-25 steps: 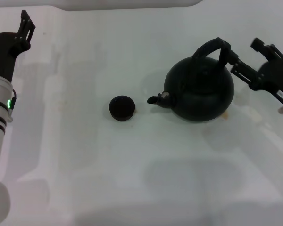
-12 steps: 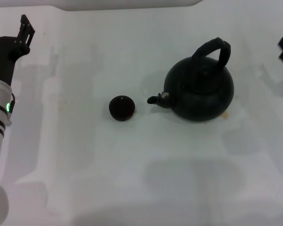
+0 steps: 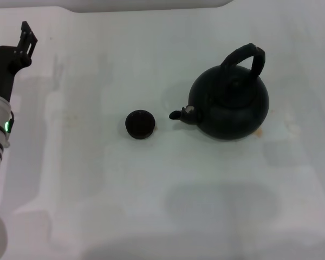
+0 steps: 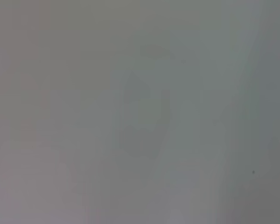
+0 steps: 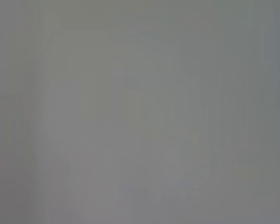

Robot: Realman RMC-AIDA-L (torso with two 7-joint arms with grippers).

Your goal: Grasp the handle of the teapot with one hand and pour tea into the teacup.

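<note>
- Teapot (image 3: 229,103) sits upright on the white table (image 3: 151,206), toward the robot's right side of the work area; it is round, matte black and by far the larger of the two vessels.
- Its arched handle (image 3: 244,57) rises over the top, free, with no gripper on it or near it.
- Its short spout (image 3: 183,114), marked with a pale silvery spot, points toward the robot's left, straight at the teacup.
- Teacup (image 3: 140,124), small, low and black, stands on the table just beside the spout's tip but apart from it, with a narrow strip of bare table between them.
- Whether any tea is in the cup I cannot tell; its inside reads only as dark.
- Left gripper (image 3: 26,35) is held up at the far left edge of the scene, well apart from the cup and the pot, holding nothing; its fingers stand wide apart.
- Right gripper does not appear in the head view.
- Both wrist views show only a blank grey-white surface.
</note>
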